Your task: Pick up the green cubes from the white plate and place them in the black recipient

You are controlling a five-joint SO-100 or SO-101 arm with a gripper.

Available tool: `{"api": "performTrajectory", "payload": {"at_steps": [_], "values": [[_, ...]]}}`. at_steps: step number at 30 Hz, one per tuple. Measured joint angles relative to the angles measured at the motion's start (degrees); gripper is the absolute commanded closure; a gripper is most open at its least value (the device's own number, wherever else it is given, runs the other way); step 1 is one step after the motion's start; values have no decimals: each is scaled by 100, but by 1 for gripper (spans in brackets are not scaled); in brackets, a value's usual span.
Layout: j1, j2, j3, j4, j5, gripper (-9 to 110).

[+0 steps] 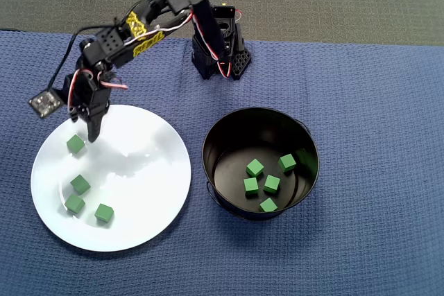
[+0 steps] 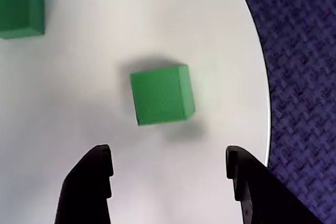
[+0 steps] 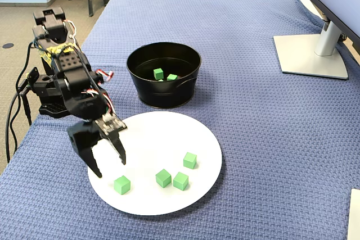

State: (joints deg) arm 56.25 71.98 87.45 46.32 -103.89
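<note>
Overhead view, left to right: gripper (image 1: 90, 132) fingers spread, empty, above the white plate (image 1: 149, 192) near one of four green cubes (image 1: 75, 144) there. Black pot (image 1: 229, 133) right of plate holds five more cubes (image 1: 271, 184).

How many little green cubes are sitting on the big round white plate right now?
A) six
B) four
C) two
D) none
B: the overhead view shows four small matte green cubes on the large round glossy white plate, while the others already lie inside the round black metal pot. The fixed view shows the same four on the plate.
</note>
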Motion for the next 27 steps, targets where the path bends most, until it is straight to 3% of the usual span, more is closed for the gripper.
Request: {"api": "performTrajectory", "payload": {"at_steps": [27], "values": [[-132,-747,-308,-721,387,80]]}}
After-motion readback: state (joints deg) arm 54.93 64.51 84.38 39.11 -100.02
